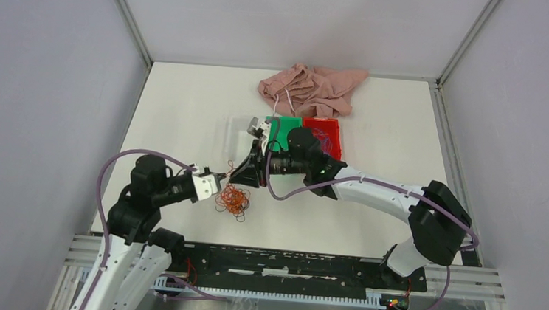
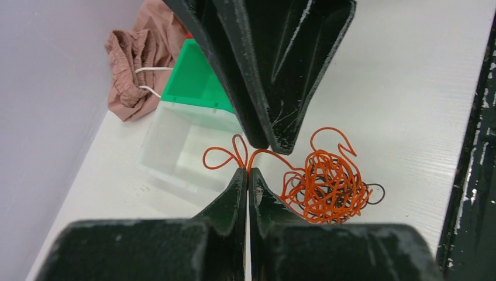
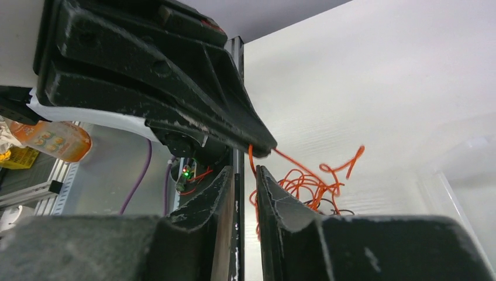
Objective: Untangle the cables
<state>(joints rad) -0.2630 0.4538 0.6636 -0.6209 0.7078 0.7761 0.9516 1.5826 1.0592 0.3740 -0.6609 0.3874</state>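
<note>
Orange-red cables (image 2: 327, 184), with a few dark strands mixed in, hang as a curly knot above the white worktop (image 1: 185, 118). The knot hangs just beside both claw tips, on the side toward the arm bases.

Left arm: folded at the elbow, forearm low over the worktop, reaching rightward. Left claw (image 2: 247, 171) is pressed together on one orange strand. A small double loop stands out beside its tip, and the strand runs on into the knot.

Right arm: stretched far across from its base, wrist turned so the right claw (image 3: 245, 170) points at the left claw, tip to tip, very close. Its fingers stand a narrow slit apart with an orange strand passing through. Cannot tell whether the strand is pinched.

Beyond the claws: a clear plastic box (image 2: 175, 146), then a green bin (image 2: 196, 76) with a red bin (image 1: 325, 133) against its side, then a crumpled pink cloth (image 1: 310, 87).

Hard to make out:
- From overhead, the right wrist covers part of both bins and the spot where the tips meet.
- In the left wrist view the right claw shows side-on, one finger hiding the other.
- The dark strands are buried in the knot, so their count is unclear.
</note>
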